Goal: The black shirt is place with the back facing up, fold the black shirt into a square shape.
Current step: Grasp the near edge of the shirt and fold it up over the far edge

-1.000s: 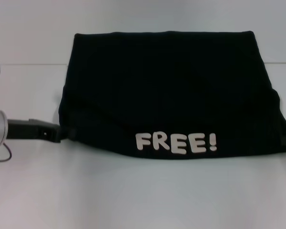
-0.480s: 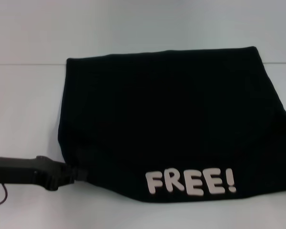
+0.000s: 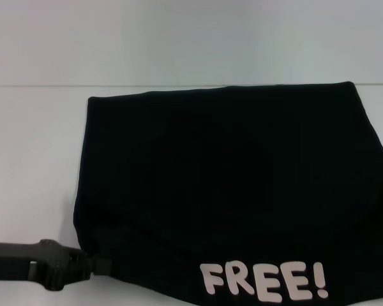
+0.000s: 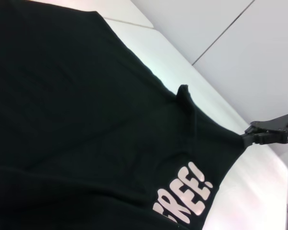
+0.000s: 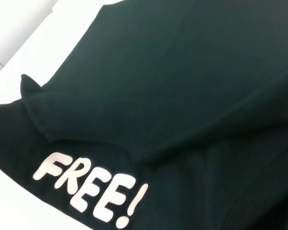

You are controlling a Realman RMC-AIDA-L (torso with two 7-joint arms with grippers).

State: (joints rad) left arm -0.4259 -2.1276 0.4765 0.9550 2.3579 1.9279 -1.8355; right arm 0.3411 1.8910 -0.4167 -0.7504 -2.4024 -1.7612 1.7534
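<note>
Black cotton fills most of the head view as the black shirt (image 3: 230, 191) drapes over a white counter (image 3: 32, 159), its white "FREE!" lettering (image 3: 263, 282) at the near hem. At the shirt's near left corner the left claw (image 3: 92, 264) pinches the fabric, fingers pressed together on the edge. The left wrist view shows the right claw (image 4: 247, 138) clamped on the opposite corner, the hem sagging in a curve between the two; that claw is out of the head view. Across the right wrist view a soft diagonal ridge shows where layers overlap.

The step in hand appears to be carrying a lifted edge over to make a fold. Doing it well likely calls for both claws travelling level and at matching pace, keeping the hem under gentle tension so no slack bunches between them, then lowering the corners evenly before letting go. A lopsided pull could skew the fold line and spoil the square.
</note>
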